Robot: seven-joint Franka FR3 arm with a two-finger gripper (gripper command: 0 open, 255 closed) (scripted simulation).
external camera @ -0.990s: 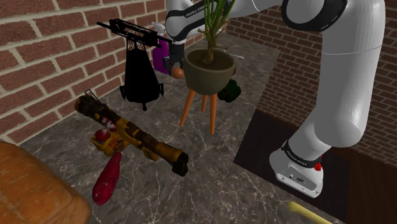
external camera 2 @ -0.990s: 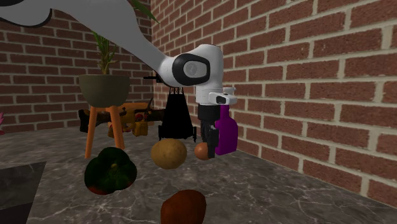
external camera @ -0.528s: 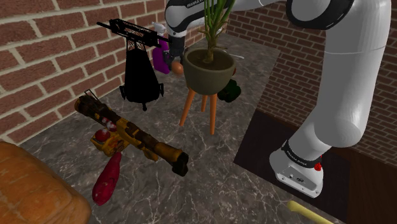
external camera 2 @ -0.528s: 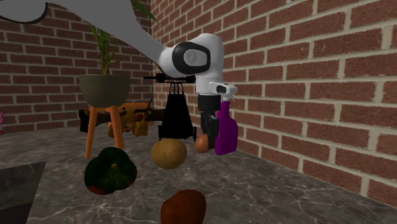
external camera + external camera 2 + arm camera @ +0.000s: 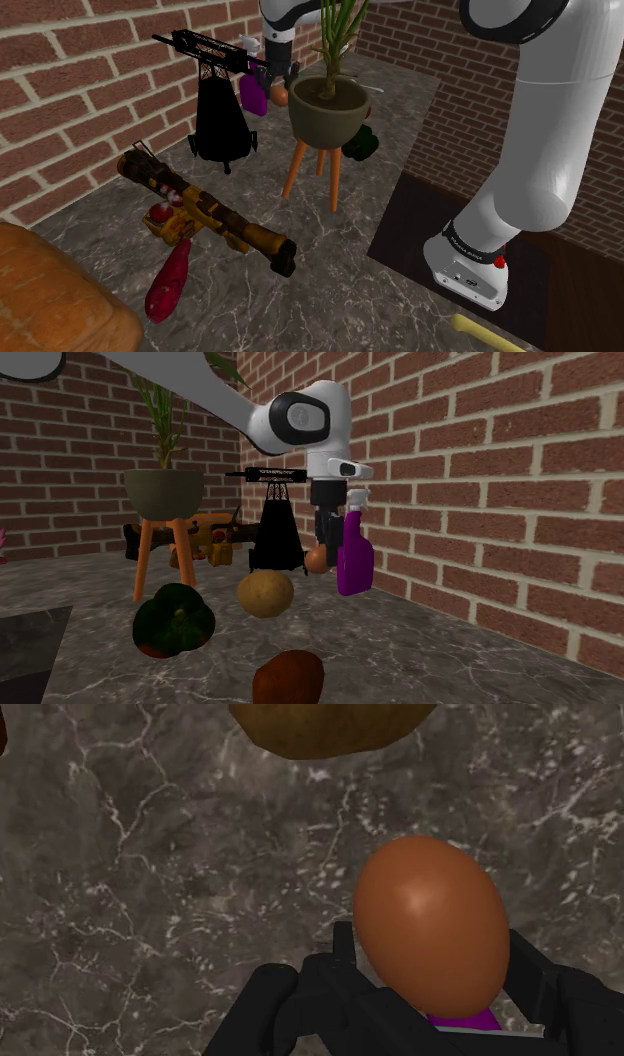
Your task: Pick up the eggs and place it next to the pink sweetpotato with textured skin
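Your claw is closed around one brown egg. The two black fingers press on its sides, as wide apart as the egg is thick, and nothing else is in them. The egg hangs in the air above the dark stone top, just beside the purple bottle by the brick wall. It touches nothing but the fingers.

I think you hold it too low as yet to pass over things without a bump. A round brown lump sits on the stone near the egg.

The pink sweet potato lies well apart from the egg, at the shoulder view's lower left, close to the long yellow-brown toy gun. A black stand is between you and it. So the pick-up looks done, and the carry comes next. Go slowly, because a smooth egg can slip.
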